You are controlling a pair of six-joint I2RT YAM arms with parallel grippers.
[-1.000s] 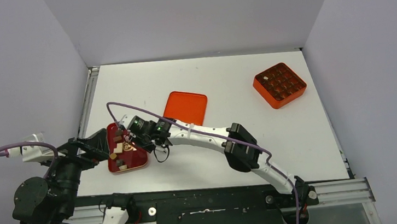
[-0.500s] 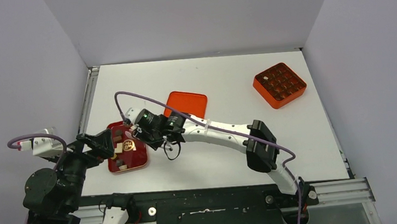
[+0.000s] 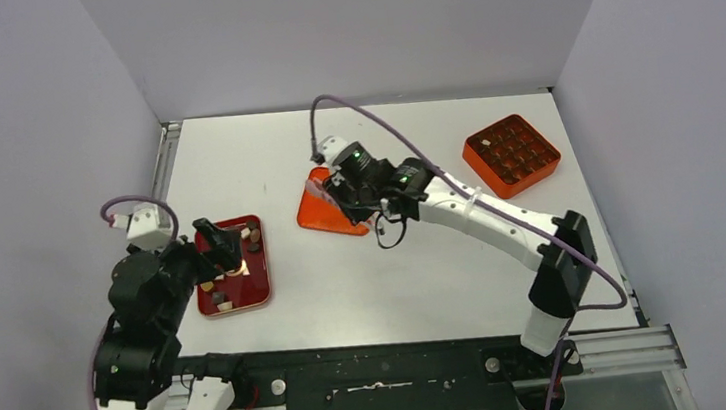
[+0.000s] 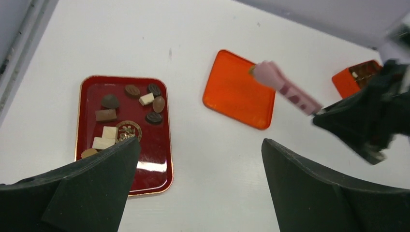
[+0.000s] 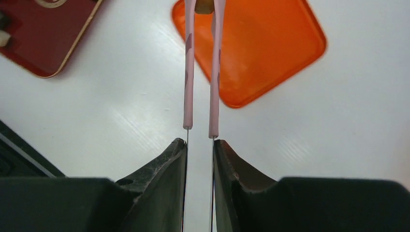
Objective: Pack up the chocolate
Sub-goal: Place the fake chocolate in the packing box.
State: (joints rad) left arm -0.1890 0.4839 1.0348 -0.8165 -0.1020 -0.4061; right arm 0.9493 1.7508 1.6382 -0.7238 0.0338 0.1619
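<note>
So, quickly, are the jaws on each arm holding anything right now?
Left gripper: jaws wide open, empty.
Right gripper: jaws shut on the pink tongs, which pinch a small tan piece.

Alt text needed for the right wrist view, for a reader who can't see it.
The right tool grips pink tongs whose tips pinch a small tan chocolate piece over one edge of a flat orange lid lying on the white table. A corner of a red tray shows at the upper left.

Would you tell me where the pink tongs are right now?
The pink tongs are held in the right end effector, mid-table in the top view, their tips over the orange lid, right of the red tray.
</note>
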